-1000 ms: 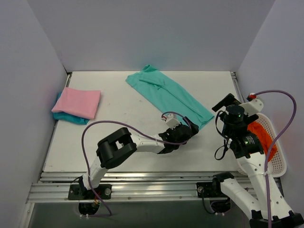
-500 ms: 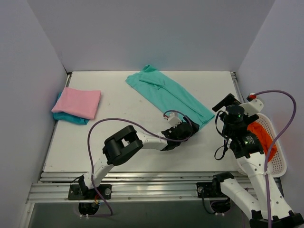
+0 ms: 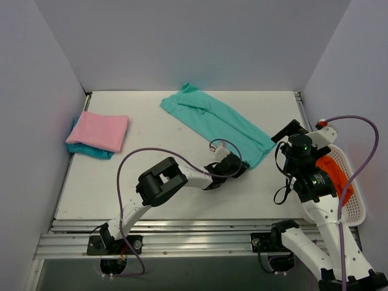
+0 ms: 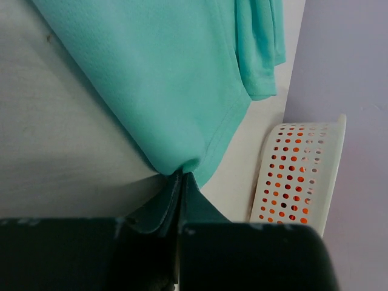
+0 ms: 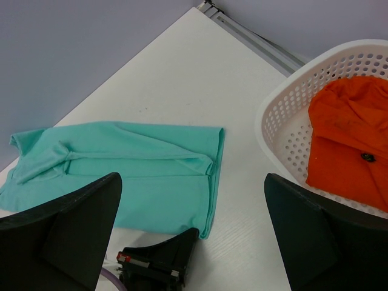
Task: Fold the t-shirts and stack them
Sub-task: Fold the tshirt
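My left gripper (image 4: 180, 182) is clenched on a hem corner of the mint-teal shirt (image 3: 212, 121), lying long on the table (image 3: 151, 194); my right gripper (image 5: 194, 233) is released. The pink shirt (image 3: 99, 130) sits folded on the turquoise shirt (image 3: 85, 151) at left — two done, this one left, I judge.

Three t-shirts (image 3: 212, 121); one basket (image 3: 362, 200); one orange cloth (image 3: 333, 170).

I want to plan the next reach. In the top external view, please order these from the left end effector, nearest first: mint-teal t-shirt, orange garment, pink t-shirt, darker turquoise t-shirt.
1. mint-teal t-shirt: near corner pinched in the left end effector.
2. orange garment: right side, in the white mesh basket.
3. pink t-shirt and darker turquoise t-shirt: far left, stacked; too close to call.
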Robot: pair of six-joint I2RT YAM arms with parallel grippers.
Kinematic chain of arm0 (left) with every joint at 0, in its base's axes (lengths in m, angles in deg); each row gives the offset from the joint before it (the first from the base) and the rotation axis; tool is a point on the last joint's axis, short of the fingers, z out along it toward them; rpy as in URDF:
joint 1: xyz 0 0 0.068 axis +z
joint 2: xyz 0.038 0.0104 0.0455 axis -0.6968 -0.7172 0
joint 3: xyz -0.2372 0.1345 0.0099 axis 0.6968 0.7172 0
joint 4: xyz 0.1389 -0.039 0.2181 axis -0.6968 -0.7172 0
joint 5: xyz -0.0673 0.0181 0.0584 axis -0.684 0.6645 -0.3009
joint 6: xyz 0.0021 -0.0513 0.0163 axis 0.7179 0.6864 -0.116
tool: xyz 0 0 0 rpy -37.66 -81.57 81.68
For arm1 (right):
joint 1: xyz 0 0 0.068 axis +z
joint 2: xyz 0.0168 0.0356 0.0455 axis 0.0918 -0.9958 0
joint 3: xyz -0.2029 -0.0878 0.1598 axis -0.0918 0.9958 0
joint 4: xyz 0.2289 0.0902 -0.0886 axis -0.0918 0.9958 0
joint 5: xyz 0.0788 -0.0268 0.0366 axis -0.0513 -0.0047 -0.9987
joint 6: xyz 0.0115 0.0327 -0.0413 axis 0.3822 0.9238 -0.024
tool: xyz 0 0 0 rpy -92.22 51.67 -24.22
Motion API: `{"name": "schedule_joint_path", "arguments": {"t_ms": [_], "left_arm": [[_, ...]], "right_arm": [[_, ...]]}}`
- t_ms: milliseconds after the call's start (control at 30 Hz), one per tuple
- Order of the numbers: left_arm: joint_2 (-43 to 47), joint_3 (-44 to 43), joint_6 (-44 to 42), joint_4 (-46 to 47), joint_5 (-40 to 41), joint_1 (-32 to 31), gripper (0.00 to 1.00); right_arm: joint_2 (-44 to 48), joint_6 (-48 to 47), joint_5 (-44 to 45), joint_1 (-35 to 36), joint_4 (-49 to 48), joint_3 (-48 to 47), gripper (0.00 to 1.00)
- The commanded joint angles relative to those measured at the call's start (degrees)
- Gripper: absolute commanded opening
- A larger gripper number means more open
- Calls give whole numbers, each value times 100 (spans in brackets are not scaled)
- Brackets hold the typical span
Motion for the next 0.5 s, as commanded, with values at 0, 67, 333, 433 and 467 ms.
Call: {"name": "schedule_joint_path", "arguments": {"t_ms": [0, 67, 333, 433, 467], "left_arm": [[-178, -35, -165, 386, -285, 96, 2], [-143, 140, -297, 535, -312, 122, 2], [1358, 2405, -781, 914, -278, 491, 2], [2254, 3642, -772, 958, 109, 553, 2], [2718, 3926, -781, 941, 223, 570, 2]], "right_arm": [[52, -37, 204, 28, -97, 94, 100], [35, -28, 169, 28, -124, 103, 100], [8, 33, -288, 29, -299, 243, 100], [17, 86, -656, 55, -440, 323, 100], [8, 86, -771, 64, -510, 375, 100]]}}
